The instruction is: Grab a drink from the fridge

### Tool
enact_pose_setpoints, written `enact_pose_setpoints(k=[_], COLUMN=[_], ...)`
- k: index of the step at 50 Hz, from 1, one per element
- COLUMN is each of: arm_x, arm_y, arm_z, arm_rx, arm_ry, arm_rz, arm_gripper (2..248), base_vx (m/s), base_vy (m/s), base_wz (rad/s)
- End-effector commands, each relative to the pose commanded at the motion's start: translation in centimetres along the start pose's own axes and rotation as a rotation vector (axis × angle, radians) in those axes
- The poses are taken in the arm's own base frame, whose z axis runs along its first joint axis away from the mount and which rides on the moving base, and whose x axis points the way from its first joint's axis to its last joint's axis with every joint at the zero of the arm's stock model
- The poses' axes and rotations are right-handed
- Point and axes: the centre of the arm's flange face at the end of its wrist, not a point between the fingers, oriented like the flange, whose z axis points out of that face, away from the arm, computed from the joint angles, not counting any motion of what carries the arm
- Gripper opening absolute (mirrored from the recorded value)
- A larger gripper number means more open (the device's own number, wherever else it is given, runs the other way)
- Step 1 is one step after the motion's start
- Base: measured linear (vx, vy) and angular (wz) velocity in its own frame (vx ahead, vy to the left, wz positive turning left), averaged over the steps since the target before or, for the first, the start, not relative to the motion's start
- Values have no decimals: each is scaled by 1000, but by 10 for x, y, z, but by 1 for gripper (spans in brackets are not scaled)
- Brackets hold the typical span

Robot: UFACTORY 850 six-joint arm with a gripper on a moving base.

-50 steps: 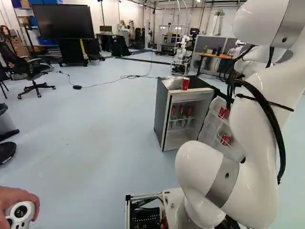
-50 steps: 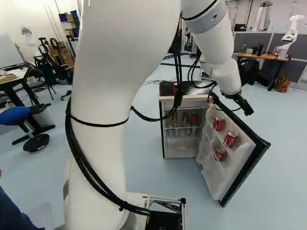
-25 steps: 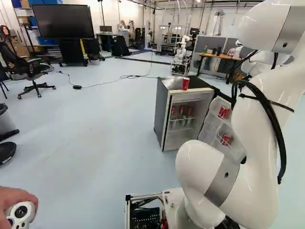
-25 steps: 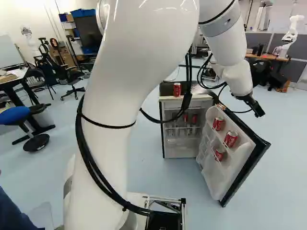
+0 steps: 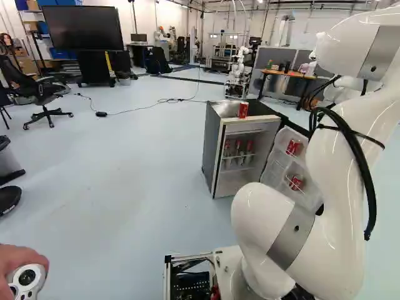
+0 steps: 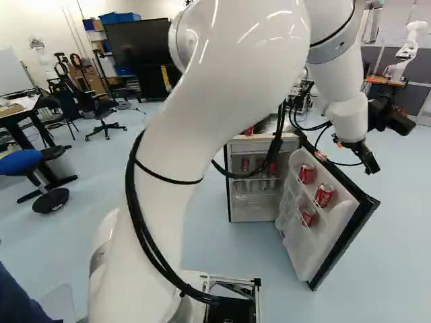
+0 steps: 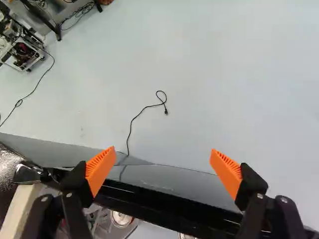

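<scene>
And so the gripper (image 6: 368, 162) hangs near the top edge of the swung-out door (image 6: 311, 258), fingers spread wide, gripping nothing; red cans (image 6: 324, 195) line its shelves, another can (image 5: 243, 110) stands atop the fridge (image 5: 212, 153).

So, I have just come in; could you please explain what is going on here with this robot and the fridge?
The white arm reaches out at the open fridge, presumably to get a drink. Its jaws are open and hold nothing; they hang above the top edge of the open door. Red cans sit in the door racks, one more can stands on top of the fridge, and what look like bottles are inside.
</scene>
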Motion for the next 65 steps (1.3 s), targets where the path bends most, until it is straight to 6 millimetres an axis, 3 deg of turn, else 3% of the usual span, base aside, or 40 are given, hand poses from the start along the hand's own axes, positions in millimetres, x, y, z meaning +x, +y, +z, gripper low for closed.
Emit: enact_pose_setpoints(k=[15, 38, 65], arm_x=[2, -17, -28], arm_y=[17, 25, 26], arm_z=[29, 58, 61], arm_rx=[-18, -30, -31], arm_ry=[-57, -171, -266], arm_rz=[20, 25, 27], arm_gripper=[247, 247, 247], base_vx=[0, 0, 0], base_vy=[0, 0, 0], base_wz=[0, 0, 0])
